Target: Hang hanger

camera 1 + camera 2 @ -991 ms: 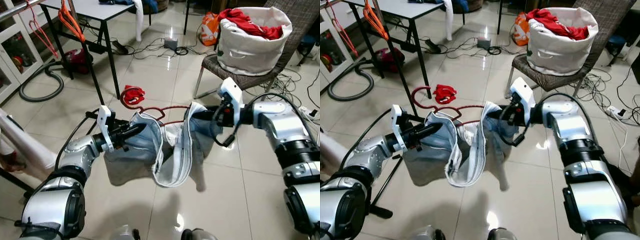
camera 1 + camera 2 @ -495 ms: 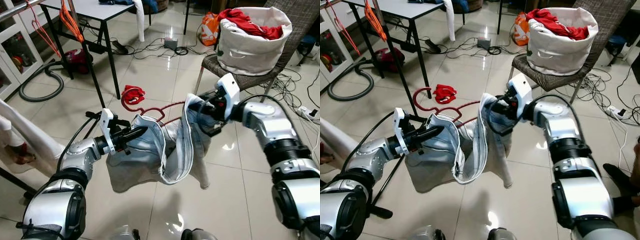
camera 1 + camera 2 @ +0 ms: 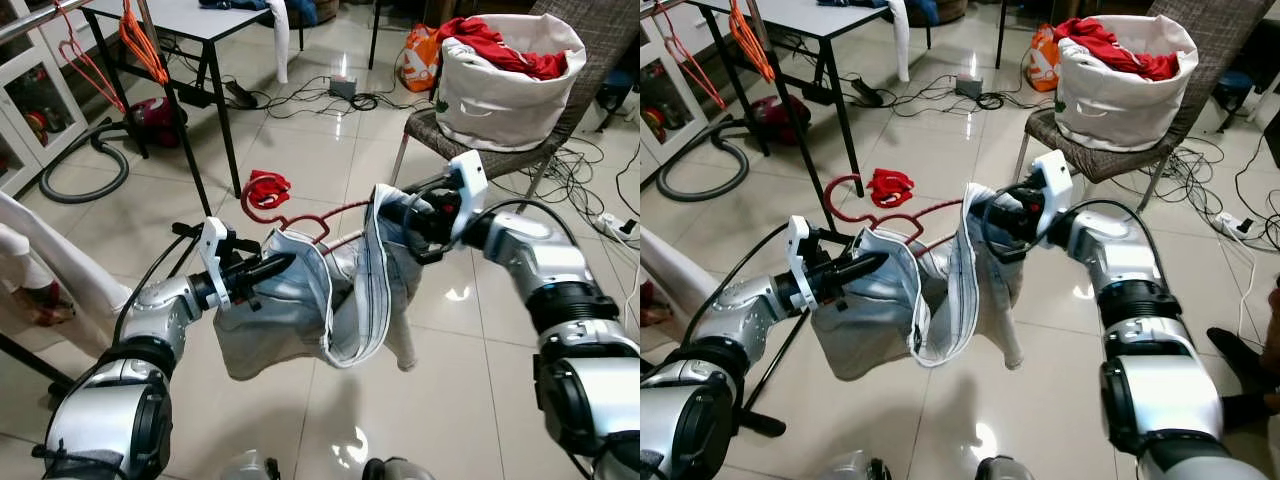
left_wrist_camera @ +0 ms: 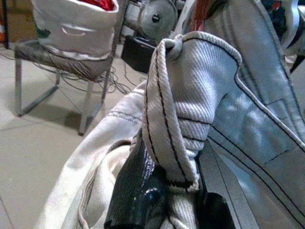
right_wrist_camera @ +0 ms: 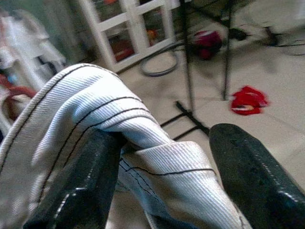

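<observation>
A pair of pale denim shorts on a red hanger hangs stretched between both arms. The left gripper pinches the waistband at 9 o'clock; the right gripper has fabric between its part-open fingers at 3 o'clock. The hanger's long axis runs arm to arm, its hook at 11 o'clock, nearer the left gripper.

Tiled floor — red cloth, vac hose, cables.

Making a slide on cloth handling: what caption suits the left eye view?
Both grippers, left gripper and right gripper, hold pale denim shorts on a red hanger above the tiled floor.
</observation>
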Robot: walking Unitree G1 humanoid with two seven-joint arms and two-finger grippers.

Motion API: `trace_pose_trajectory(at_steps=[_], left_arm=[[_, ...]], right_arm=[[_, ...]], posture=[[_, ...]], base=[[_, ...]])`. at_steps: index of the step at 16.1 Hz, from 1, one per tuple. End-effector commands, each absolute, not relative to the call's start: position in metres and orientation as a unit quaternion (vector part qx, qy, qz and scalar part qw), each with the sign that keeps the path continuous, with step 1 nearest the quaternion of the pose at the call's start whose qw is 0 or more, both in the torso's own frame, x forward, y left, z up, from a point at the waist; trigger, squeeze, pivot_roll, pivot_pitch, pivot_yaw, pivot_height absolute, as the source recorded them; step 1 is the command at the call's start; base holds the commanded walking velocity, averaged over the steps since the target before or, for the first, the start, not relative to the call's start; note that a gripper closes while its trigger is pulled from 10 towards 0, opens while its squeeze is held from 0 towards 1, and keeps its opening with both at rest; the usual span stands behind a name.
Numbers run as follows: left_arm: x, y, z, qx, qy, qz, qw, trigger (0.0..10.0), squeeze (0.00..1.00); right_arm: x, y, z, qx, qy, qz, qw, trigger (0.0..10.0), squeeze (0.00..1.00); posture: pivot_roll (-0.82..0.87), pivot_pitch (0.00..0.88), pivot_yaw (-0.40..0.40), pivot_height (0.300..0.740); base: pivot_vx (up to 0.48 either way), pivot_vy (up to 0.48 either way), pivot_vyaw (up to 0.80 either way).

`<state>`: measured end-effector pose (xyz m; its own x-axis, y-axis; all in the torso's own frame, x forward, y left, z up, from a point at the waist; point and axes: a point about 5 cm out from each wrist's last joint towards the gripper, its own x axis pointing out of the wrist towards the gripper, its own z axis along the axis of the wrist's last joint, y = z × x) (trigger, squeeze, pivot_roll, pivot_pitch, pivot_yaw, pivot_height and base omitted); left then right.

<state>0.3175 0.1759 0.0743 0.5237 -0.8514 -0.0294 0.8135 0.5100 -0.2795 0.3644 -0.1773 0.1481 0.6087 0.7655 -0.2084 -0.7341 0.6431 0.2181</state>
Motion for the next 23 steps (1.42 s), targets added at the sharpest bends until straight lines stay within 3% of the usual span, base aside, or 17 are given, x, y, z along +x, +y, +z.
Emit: trace_pose_trajectory(at_steps=[1, 3, 9, 12, 14, 15, 16, 17, 22, 23], left_arm=[[0.318, 0.173, 0.077, -0.112, 0.079, -0.500, 0.855, 0.0, 0.00], [0.314, 0.171, 0.073, -0.112, 0.089, -0.517, 0.844, 0.0, 0.00], [0.299, 0.162, 0.058, -0.116, 0.108, -0.541, 0.826, 0.0, 0.00], [0.297, 0.164, 0.055, -0.113, 0.115, -0.538, 0.827, 0.0, 0.00], [0.298, 0.168, 0.055, -0.107, 0.117, -0.521, 0.838, 0.0, 0.00], [0.300, 0.169, 0.055, -0.104, 0.115, -0.513, 0.844, 0.0, 0.00], [0.304, 0.173, 0.059, -0.100, 0.107, -0.489, 0.860, 0.0, 0.00], [0.311, 0.176, 0.063, -0.099, 0.094, -0.457, 0.879, 0.0, 0.00], [0.319, 0.195, 0.057, -0.107, 0.094, -0.287, 0.947, 0.0, 0.00], [0.317, 0.201, 0.050, -0.117, 0.105, -0.231, 0.960, 0.0, 0.00]], right_arm=[[0.360, -0.175, 0.156, 0.055, 0.142, 0.483, 0.862, 10.0, 1.00], [0.355, -0.180, 0.155, 0.029, 0.169, 0.514, 0.840, 10.0, 1.00], [0.355, -0.192, 0.163, -0.020, 0.191, 0.539, 0.820, 10.0, 1.00], [0.355, -0.199, 0.166, -0.022, 0.198, 0.537, 0.820, 10.0, 1.00], [0.346, -0.213, 0.154, -0.079, 0.243, 0.542, 0.801, 10.0, 1.00], [0.342, -0.216, 0.149, -0.099, 0.256, 0.547, 0.791, 10.0, 0.00], [0.335, -0.222, 0.141, -0.125, 0.273, 0.549, 0.780, 10.0, 0.00], [0.335, -0.227, 0.139, -0.130, 0.272, 0.532, 0.791, 10.0, 0.00], [0.342, -0.227, 0.144, -0.106, 0.196, 0.456, 0.862, 10.0, 0.00], [0.344, -0.223, 0.137, -0.096, 0.173, 0.408, 0.891, 10.0, 0.00]], posture=[[-0.13, 0.000, 0.001, 0.740], [-0.13, 0.000, 0.001, 0.740], [-0.12, 0.000, -0.009, 0.740], [-0.12, 0.000, -0.008, 0.740], [-0.12, 0.000, -0.008, 0.740], [-0.12, 0.000, -0.006, 0.740], [-0.12, 0.000, -0.004, 0.740], [-0.12, 0.000, -0.004, 0.740], [-0.12, 0.000, -0.001, 0.740], [-0.12, 0.000, -0.002, 0.740]], base=[[0.000, 0.000, 0.00], [0.000, 0.000, 0.00], [0.000, 0.000, 0.00], [0.000, 0.000, 0.00], [0.000, 0.000, 0.00], [0.000, 0.000, 0.00], [0.000, 0.000, 0.00], [0.000, 0.000, 0.00], [0.000, 0.000, 0.00], [0.000, 0.000, 0.00]])
